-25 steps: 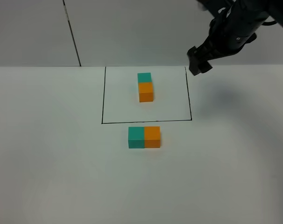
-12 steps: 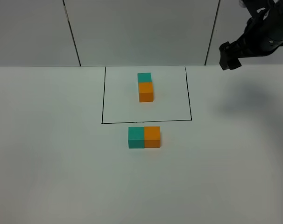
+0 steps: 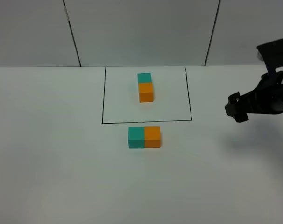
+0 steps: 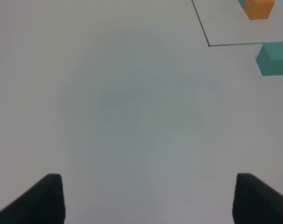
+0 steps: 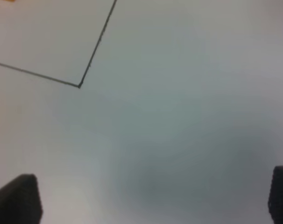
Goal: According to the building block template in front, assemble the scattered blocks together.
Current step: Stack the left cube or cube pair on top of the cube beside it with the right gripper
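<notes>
The building block template is a teal cube [image 3: 144, 77] joined to an orange cube [image 3: 146, 92] inside a thin black outline [image 3: 102, 107]. The scattered blocks, a teal cube [image 3: 136, 137] and an orange cube [image 3: 152, 136], sit touching side by side just in front of the outline. The left wrist view shows that teal cube [image 4: 274, 58] and the template's orange cube [image 4: 259, 8]. My right gripper [image 3: 237, 108] hovers far right of the blocks, open and empty [image 5: 148, 198]. My left gripper [image 4: 148, 200] is open and empty over bare table, out of the exterior view.
The white table [image 3: 62, 163] runs to a grey panelled wall [image 3: 141, 32] at the back. The right wrist view shows one corner of the black outline [image 5: 79, 85].
My right arm has swung from above the outline's far right corner to the right and down toward the table's right side. The blocks have not moved.
</notes>
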Tool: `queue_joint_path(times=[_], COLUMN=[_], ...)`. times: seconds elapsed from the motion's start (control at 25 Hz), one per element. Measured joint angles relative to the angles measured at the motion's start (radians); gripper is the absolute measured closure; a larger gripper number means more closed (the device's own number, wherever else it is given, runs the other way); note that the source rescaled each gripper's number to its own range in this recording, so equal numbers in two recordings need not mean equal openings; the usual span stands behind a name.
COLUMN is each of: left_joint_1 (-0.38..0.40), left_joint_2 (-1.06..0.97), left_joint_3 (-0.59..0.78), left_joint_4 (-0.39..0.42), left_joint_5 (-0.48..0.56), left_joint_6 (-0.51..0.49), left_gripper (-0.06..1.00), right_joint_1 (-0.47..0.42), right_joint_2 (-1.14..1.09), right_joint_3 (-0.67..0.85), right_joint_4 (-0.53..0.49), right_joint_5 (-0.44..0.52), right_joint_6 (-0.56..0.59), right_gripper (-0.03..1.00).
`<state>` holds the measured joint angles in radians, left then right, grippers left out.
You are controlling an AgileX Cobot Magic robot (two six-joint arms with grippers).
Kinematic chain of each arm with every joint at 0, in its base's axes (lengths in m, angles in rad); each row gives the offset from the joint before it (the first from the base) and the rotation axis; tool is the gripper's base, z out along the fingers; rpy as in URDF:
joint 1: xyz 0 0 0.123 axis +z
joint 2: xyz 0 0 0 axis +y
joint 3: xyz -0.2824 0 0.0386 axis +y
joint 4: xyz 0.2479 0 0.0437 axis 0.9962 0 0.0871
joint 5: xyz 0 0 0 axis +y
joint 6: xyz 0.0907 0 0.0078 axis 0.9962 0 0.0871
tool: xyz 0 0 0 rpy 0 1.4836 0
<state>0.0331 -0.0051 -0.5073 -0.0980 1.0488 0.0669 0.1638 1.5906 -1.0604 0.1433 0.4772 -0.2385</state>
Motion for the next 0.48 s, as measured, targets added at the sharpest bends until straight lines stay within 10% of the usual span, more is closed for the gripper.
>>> queue_joint_path(times=[0.48], left_joint_1=[0.000], left_joint_2=[0.000], left_joint_3=[0.000], left_joint_4=[0.000], left_joint_5=[0.000], left_joint_6=[0.000], left_gripper=[0.29], right_joint_1=[0.000], right_joint_2=[-0.010], right_joint_3=[0.009], right_joint_4=[0.030], right_joint_5=[0.049], right_joint_6=[-0.038], right_gripper=[-0.03])
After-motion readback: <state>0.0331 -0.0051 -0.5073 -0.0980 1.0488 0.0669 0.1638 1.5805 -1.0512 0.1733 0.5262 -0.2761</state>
